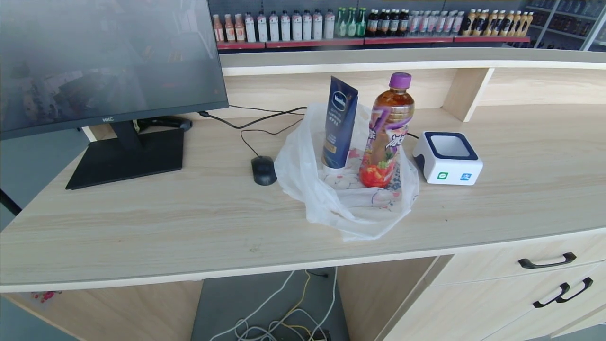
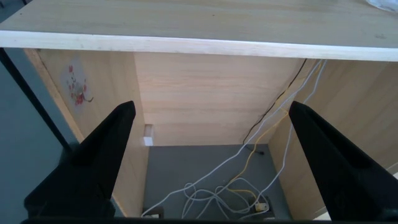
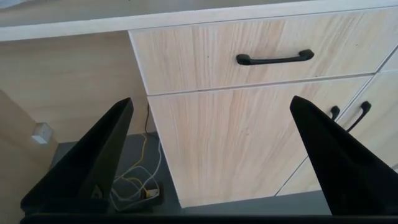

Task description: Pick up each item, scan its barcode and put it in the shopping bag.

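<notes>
Holding left gripper [image 2: 212, 106] and right gripper [image 3: 212, 101] spread wide and empty, high before the counter [image 1: 142, 222] front, probably parking out of the way. Standing below and beyond both pincers: tube [image 1: 339, 124] and bottle [image 1: 388, 132], upright inside the shopping bag [image 1: 298, 175], seemingly packed; scanner [image 1: 447, 157] sitting just beside it.

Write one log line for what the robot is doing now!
left gripper: open, above counter height | right gripper: open, facing drawers | tube, bottle: upright in shopping bag | scanner: beside bag
</notes>
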